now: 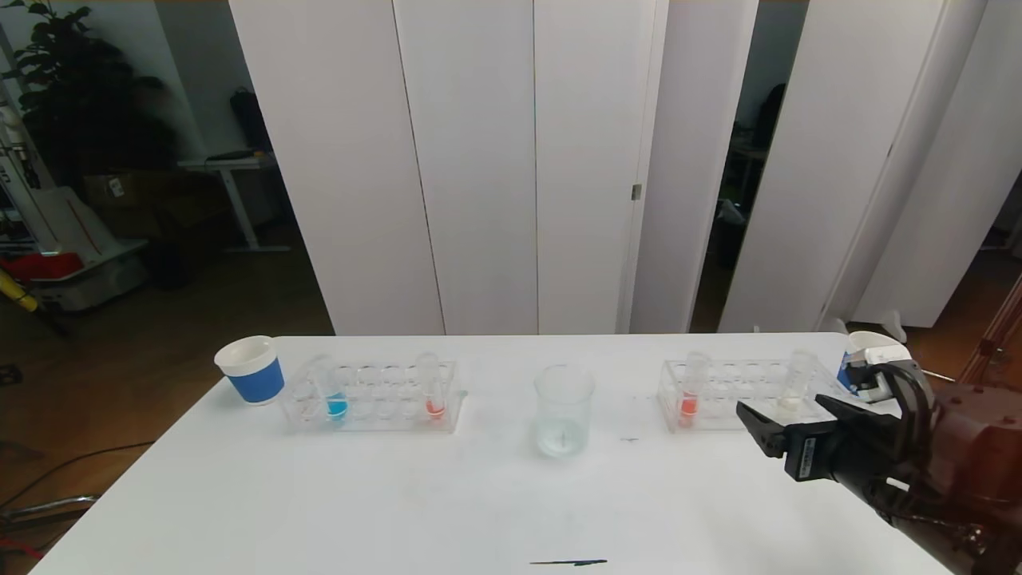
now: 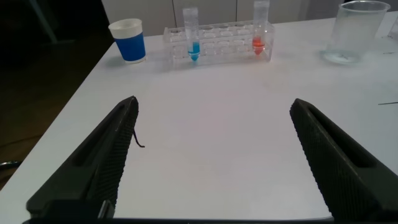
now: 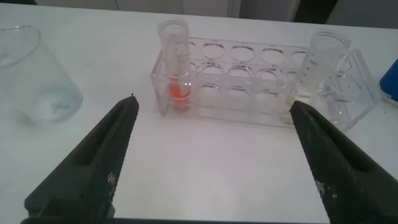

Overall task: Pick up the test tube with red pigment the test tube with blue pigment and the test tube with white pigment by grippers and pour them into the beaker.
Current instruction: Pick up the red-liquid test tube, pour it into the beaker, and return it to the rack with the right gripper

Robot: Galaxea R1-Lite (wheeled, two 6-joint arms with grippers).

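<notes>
One table [image 1: 479, 511], white, carries everything. Two clear racks: left rack [image 1: 371, 395] and right rack [image 1: 738, 391], well apart, with one beaker [image 1: 564, 409] between them, upright and holding only a trace of pale residue. Two blue paper cups: one [image 1: 251, 369] just beside the left rack's outer end, one [image 1: 862, 359] partly hidden behind the right arm. Four tubes, all upright in racks: the test tube with blue pigment [image 1: 331, 391] and one orange-red tube [image 1: 432, 387] in the left rack; a second orange-red tube [image 1: 691, 391] and the test tube with white pigment [image 1: 794, 385] in the right rack.

Step, as I read it: first pick, nothing poured yet. Right gripper [image 3: 211, 124] hangs just in front of the right rack, fingers [image 3: 106, 155] spread wide, empty. Left gripper [image 2: 214, 118] is low over bare table, facing the left rack from well back, fingers wide, empty.

Next move calls for centring the fingers on a single tube above the rack top, closing gently, then lifting straight up so the rack doesn't come along.
</notes>
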